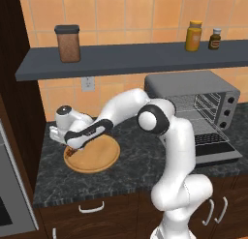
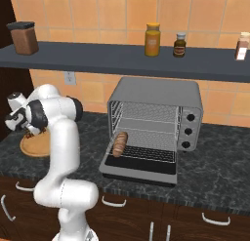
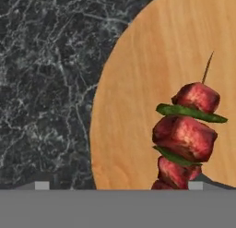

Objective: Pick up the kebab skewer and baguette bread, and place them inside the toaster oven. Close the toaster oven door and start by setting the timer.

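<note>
While the gripper (image 1: 71,148) hangs low over the round wooden board (image 1: 99,158), jaws spread wide and holding nothing, the kebab skewer (image 3: 186,135) lies on that board. The baguette bread (image 2: 119,144) rests inside the toaster oven (image 2: 161,96), its door (image 2: 139,167) folded down. Shelf jar labels (image 2: 179,50) are unreadable.
</note>
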You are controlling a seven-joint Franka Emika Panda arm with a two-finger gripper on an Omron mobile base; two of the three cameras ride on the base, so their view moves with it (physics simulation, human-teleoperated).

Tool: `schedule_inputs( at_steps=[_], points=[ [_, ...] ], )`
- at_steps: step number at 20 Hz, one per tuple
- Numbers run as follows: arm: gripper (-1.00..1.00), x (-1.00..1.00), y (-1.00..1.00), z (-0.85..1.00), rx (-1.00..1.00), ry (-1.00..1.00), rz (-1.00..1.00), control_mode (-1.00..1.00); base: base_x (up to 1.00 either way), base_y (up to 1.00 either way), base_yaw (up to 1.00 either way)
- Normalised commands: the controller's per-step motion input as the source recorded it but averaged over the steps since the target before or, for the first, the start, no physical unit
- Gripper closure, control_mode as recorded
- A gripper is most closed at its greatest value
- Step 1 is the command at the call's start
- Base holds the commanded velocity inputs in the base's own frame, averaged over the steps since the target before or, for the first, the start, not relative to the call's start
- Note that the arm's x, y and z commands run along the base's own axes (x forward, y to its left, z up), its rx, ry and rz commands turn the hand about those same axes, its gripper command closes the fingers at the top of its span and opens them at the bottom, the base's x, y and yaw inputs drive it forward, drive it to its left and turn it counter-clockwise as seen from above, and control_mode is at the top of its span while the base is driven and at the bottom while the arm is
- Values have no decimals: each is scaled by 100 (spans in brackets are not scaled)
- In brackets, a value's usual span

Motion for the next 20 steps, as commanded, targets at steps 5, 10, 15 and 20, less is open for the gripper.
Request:
schedule_inputs(
  at_steps=[5, 10, 15, 20],
  points=[
    [-100, -15, -5, -23, 0, 8, -1, -100, 0, 0, 0],
    [-100, -41, -30, -32, 1, 1, -4, -100, 0, 0, 0],
    [-100, -38, -52, -26, 7, 0, -5, -100, 0, 0, 0],
    [-100, -12, -30, -26, 16, 0, -3, -100, 0, 0, 0]
  ],
)
